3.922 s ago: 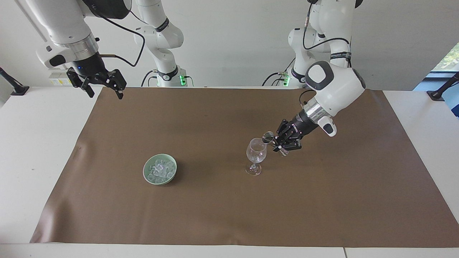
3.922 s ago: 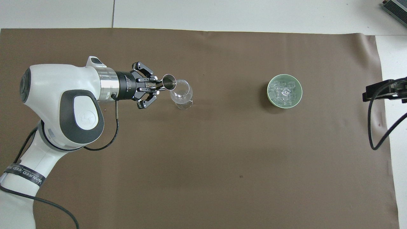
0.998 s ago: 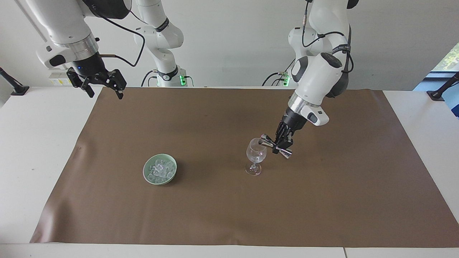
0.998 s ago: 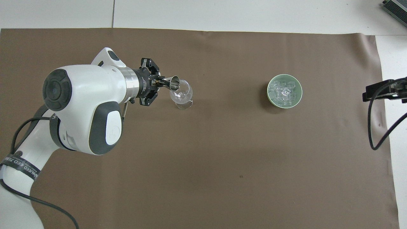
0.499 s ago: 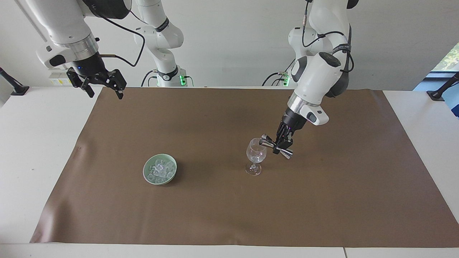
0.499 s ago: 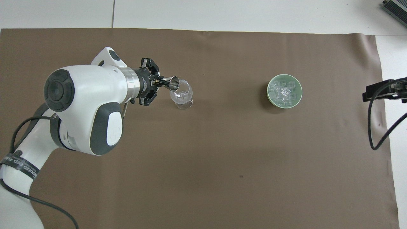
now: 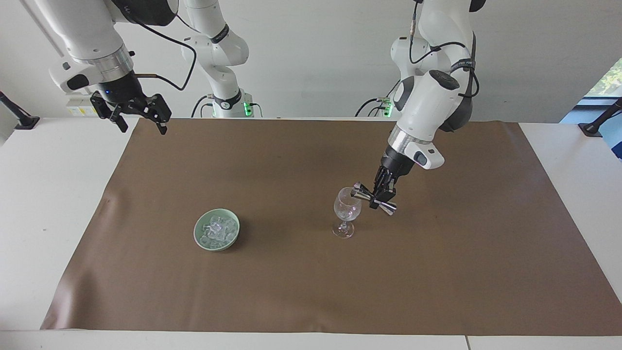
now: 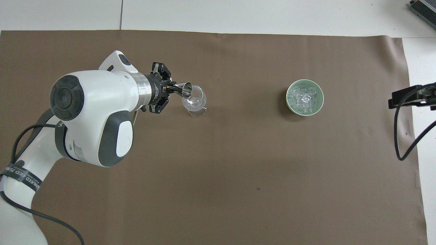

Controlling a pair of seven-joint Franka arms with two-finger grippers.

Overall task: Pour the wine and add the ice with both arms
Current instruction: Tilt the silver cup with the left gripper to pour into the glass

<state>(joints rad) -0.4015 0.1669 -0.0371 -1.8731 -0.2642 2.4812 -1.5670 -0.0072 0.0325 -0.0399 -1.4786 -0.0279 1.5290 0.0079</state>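
Facing view shows the left gripper [image 7: 383,196] clamped on a shiny metal jigger [image 7: 373,199] tipped at the rim of the clear stemmed wine glass [image 7: 347,212] right of centre; pouring well likely needs a slow, steady tilt over that fragile bowl. At centre-left, glassy ice [image 7: 216,230] fills a pale green bowl [image 7: 200,239] on the matte brown mat [image 7: 311,291], while the right gripper [image 7: 143,118] waits at upper left, jaws open.

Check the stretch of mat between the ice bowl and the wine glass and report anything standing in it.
Nothing visible stands there. Only bare brown mat lies between the pale green bowl of ice and the wine glass. At the glass, though, the left tool holds a metal jigger tipped over its rim.
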